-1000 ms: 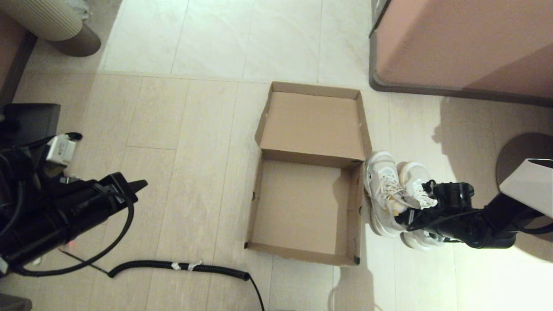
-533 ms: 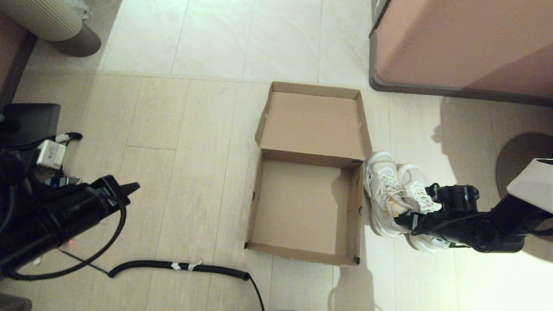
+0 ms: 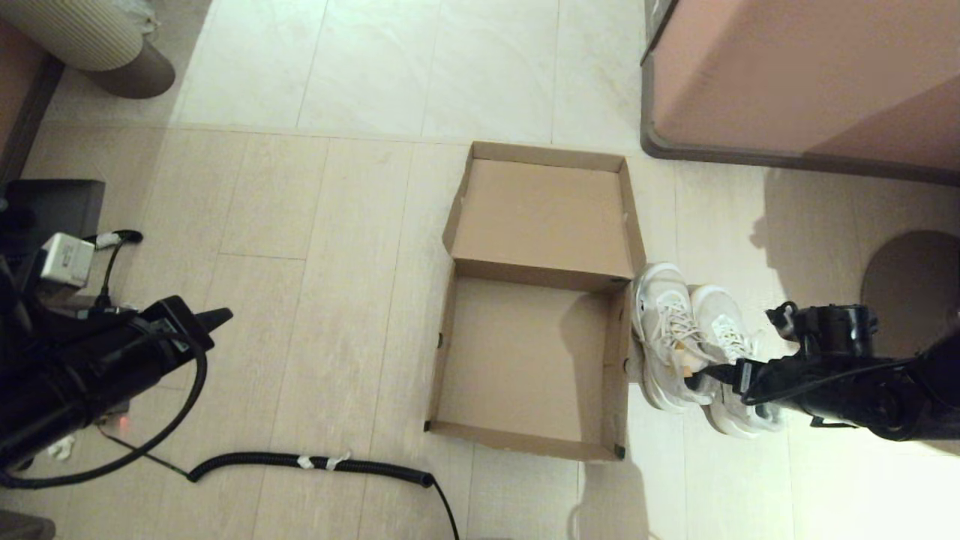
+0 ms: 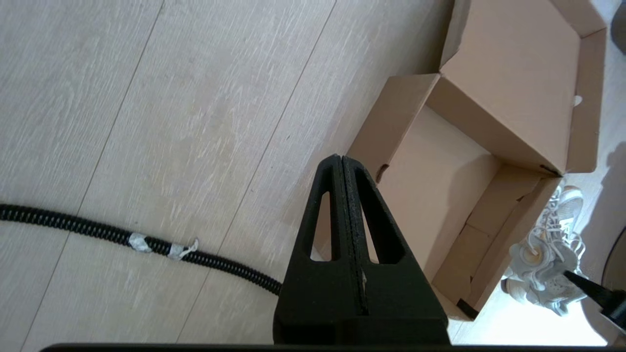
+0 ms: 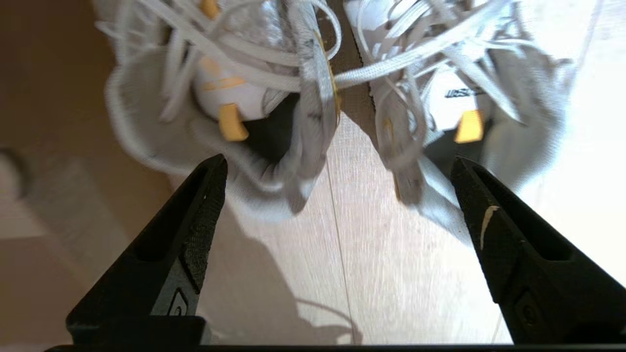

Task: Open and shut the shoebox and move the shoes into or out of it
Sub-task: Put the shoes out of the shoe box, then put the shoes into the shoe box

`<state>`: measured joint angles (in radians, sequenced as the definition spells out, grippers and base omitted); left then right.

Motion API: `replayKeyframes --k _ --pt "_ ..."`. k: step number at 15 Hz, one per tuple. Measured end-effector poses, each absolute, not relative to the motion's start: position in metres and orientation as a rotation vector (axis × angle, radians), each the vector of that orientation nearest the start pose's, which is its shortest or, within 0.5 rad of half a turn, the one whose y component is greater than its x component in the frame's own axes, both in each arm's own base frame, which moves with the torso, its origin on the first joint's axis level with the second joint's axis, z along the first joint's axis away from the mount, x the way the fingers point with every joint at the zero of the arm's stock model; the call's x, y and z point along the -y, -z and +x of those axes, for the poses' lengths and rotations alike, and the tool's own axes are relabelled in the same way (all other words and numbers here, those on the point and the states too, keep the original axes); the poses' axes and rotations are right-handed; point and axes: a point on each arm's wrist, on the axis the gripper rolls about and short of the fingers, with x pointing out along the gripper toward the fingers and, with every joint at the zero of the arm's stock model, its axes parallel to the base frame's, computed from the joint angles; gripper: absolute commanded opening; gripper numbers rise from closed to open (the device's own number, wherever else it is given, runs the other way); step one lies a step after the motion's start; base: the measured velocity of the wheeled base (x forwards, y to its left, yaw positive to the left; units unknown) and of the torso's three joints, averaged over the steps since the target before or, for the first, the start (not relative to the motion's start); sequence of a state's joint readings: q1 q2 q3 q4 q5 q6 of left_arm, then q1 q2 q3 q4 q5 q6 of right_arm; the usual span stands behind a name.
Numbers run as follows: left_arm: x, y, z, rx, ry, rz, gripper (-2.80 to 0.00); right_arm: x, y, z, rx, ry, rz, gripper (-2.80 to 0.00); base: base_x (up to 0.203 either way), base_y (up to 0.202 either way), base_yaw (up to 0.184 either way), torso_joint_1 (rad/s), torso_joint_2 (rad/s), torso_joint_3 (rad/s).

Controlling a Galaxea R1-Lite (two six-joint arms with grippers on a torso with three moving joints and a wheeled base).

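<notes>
The brown cardboard shoebox (image 3: 517,360) lies open on the floor with nothing inside, its flap lid (image 3: 544,214) folded back flat on the far side. Both white sneakers (image 3: 675,337) stand side by side on the floor, right against the box's right wall. My right gripper (image 3: 709,379) hovers open at their heel ends. In the right wrist view its fingers (image 5: 338,164) spread wide behind the two shoes (image 5: 220,98), holding nothing. My left gripper (image 3: 217,319) is shut and empty, well left of the box. The left wrist view shows its closed tips (image 4: 341,159), the shoebox (image 4: 440,195) and the shoes (image 4: 543,264).
A large pinkish-brown cabinet (image 3: 802,75) fills the far right. A black coiled cable (image 3: 315,461) runs across the floor in front of the box's left side. A round dark base (image 3: 907,270) sits at the right edge and a beige ribbed object (image 3: 82,30) at the far left.
My right gripper has lifted straight up, off the shoes, which stay on the floor. My left arm has pulled back a little to the left.
</notes>
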<state>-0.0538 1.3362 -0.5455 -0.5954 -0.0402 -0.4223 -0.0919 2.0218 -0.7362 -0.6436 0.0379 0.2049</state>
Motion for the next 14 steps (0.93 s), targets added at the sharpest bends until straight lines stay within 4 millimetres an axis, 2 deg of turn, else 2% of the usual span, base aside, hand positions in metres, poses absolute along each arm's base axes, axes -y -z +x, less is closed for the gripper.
replayKeyframes --k 2,3,4,7,10,14 --pt "0.012 -0.201 0.202 -0.212 0.052 -0.415 -2.80 0.028 -0.078 0.318 -0.613 0.116 0.239 0.00 0.000 0.000 0.000 0.000 0.00 0.000" --pt "0.013 -0.201 0.199 -0.209 0.053 -0.413 -2.80 0.027 -0.086 0.308 -0.602 0.114 0.237 -0.53 0.000 0.000 0.000 0.000 0.00 0.000" --pt "0.012 -0.200 0.193 -0.212 0.048 -0.412 -2.80 0.023 -0.093 0.296 -0.590 0.112 0.231 -2.80 0.000 0.000 0.000 0.000 0.00 0.000" --pt "0.011 -0.195 0.166 -0.243 0.018 -0.408 -2.80 0.009 -0.112 0.253 -0.556 0.096 0.209 -2.80 0.000 0.000 0.000 0.000 0.00 0.000" --pt "0.007 -0.187 0.127 -0.270 -0.023 -0.417 -2.80 -0.003 -0.129 0.204 -0.499 0.117 0.171 -2.80 0.000 0.000 0.000 0.000 0.00 0.000" --pt "0.002 -0.164 0.079 -0.318 -0.105 -0.421 -2.80 -0.004 -0.150 0.139 -0.444 0.171 0.160 -2.80 0.000 0.000 0.000 0.000 0.00 0.000"
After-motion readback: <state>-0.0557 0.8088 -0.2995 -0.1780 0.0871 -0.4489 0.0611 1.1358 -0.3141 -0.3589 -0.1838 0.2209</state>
